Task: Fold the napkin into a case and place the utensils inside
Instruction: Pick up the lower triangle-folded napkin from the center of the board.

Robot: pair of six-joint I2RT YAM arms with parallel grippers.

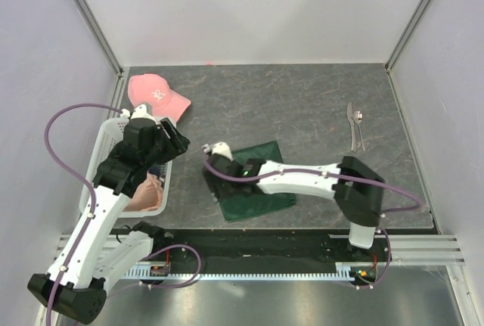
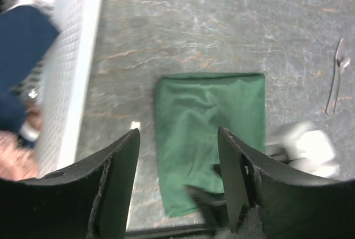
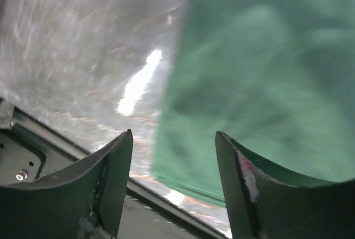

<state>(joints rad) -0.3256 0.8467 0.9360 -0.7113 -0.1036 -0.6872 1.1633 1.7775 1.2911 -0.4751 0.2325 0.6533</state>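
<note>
**Top view.** My right gripper (image 1: 217,182) reaches across the near middle of the dark grey, stone-patterned table (image 1: 302,99). It sits low over the napkin (image 1: 255,203), a dark green piece of soft cloth lying flat as a tilted rectangle. My white forearm crosses the napkin's middle and hides that part. My left gripper (image 1: 175,143) hangs to the left of the napkin, just beside the white perforated plastic basket (image 1: 102,156), which holds dark blue and pinkish fabric. The utensils (image 1: 356,125), two slim pieces of shiny silver metal, lie side by side on the table at the far right, well apart from the napkin and from both grippers. A pink peaked cap (image 1: 155,95) rests at the far left, beyond the basket.

**Left wrist view.** My left gripper (image 2: 177,133) has its two black fingers (image 2: 119,167) spread wide, with nothing between them. The napkin (image 2: 205,111) shows below, lightly rumpled and with straight edges. The basket (image 2: 72,84) stands at the left, and the utensils (image 2: 337,78) lie at the right edge.

**Right wrist view (blurred).** My right gripper (image 3: 173,139) likewise has its fingers (image 3: 113,178) parted, pinching nothing. The napkin (image 3: 266,72) has its edge under the gap. I cannot tell whether a fingertip touches the cloth.
</note>
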